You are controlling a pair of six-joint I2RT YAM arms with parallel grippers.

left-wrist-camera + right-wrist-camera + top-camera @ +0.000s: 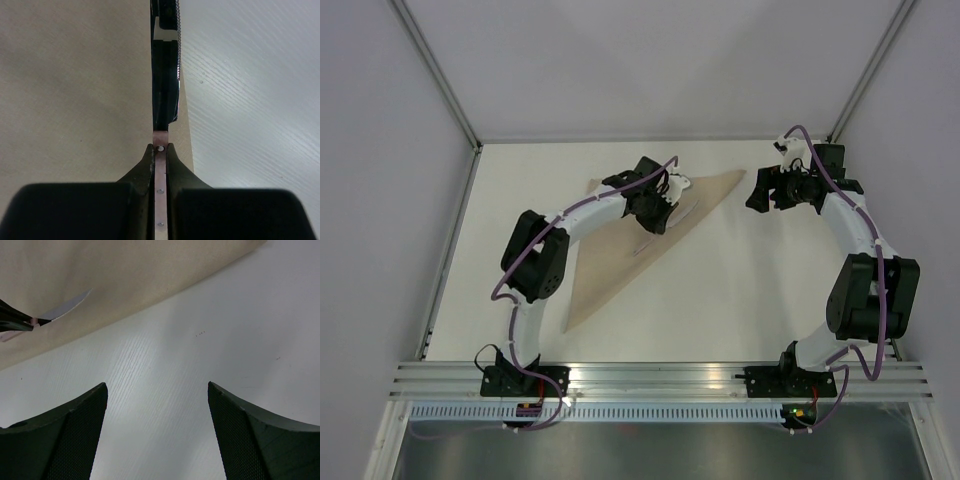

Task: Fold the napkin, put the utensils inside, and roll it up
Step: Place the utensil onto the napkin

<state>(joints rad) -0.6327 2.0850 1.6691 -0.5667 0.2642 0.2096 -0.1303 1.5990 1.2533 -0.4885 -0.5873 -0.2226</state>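
1. A robotics lab test cell; plain pale grey wall panels [650, 60] in slim metal corner posts [435, 65] enclose a white wood-grain table [750, 290];
2. Two white-and-black robot arms [535, 262] stand bolted to a ribbed aluminium rail [660, 375] at its near edge;
3. A white slotted cable duct [660, 410] runs just below that rail.
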